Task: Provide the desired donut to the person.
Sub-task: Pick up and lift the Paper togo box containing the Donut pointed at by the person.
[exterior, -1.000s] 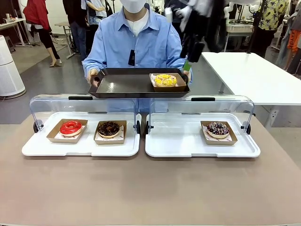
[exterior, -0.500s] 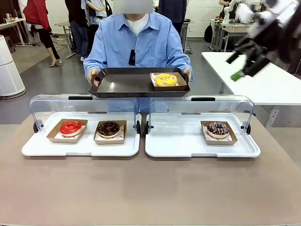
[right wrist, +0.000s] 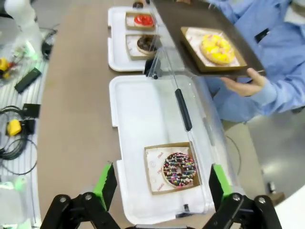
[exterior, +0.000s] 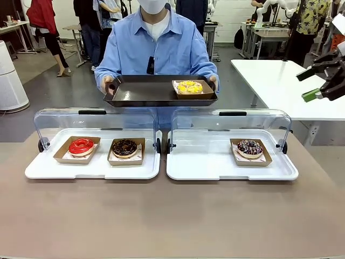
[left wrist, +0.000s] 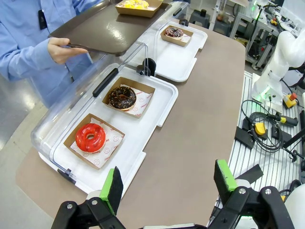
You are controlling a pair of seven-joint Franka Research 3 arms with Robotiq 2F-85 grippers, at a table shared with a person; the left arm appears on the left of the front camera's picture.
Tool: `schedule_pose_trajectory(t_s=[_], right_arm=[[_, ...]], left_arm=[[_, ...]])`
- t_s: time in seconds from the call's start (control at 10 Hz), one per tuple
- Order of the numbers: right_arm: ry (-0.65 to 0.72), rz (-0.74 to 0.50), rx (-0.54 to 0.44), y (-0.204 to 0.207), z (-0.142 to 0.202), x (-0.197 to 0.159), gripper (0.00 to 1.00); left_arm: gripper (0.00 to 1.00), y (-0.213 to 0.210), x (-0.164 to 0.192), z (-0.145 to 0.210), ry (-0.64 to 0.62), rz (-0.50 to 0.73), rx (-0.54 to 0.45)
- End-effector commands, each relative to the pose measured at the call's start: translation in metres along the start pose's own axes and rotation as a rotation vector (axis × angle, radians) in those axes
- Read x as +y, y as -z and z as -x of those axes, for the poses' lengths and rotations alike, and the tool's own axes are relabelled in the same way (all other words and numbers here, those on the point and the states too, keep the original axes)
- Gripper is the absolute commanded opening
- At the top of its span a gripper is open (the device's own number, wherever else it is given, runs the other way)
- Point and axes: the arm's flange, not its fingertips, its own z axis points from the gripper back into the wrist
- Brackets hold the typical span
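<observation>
Nearest, the left pincer (left wrist: 169, 183) hangs with its green-padded jaws wide and nothing between them, over the bare near side of the brown surface (exterior: 172, 216). The right pincer (right wrist: 162, 181) is likewise wide and empty (in the front view it sits high at the right edge, well apart from the display trays).

Beyond the bare strip, two white trays lie side by side, close together at the middle. The left display tray (exterior: 32, 170) holds a red donut (exterior: 81, 145) and a chocolate donut (exterior: 124, 147), each in a cardboard dish. The right display tray (exterior: 215, 167) holds a sprinkled donut (exterior: 249, 147) near its right end, and the rest of it is bare. The clear covers (exterior: 94, 121) stand swung back along the far edges, so the near sides are open.

Farthest, the person (exterior: 156, 48) holds a dark tray (exterior: 140, 94) above and behind the covers. The yellow donut (exterior: 190, 87) rests in its dish on the tray's right part.

If yellow was the one wanted, the hand-over looks done. What is left is probably only parking the arms and perhaps shutting the covers. The near strip gives free room. The tight spots are the narrow gap between the display trays, the raised cover rims and the dark tray just above them.
</observation>
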Motion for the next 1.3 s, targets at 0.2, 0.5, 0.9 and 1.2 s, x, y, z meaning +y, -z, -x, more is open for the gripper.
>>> schedule_pose_trajectory(t_s=[0.2,0.5,0.9,1.2], right_arm=[[0.0,0.0,0.0,0.0,0.0,0.0,1.0],[0.0,0.0,0.0,0.0,0.0,0.0,1.0],[-0.039,-0.17,-0.126,-0.016,0.034,-0.017,1.0],[-0.02,-0.185,-0.285,-0.027,0.085,-0.017,1.0]], left_arm=[[1.0,0.0,-0.001,0.0,0.002,0.0,0.0],[1.0,0.0,-0.001,0.0,0.002,0.0,0.0],[1.0,0.0,-0.001,0.0,0.002,0.0,0.0],[1.0,0.0,-0.001,0.0,0.002,0.0,0.0]])
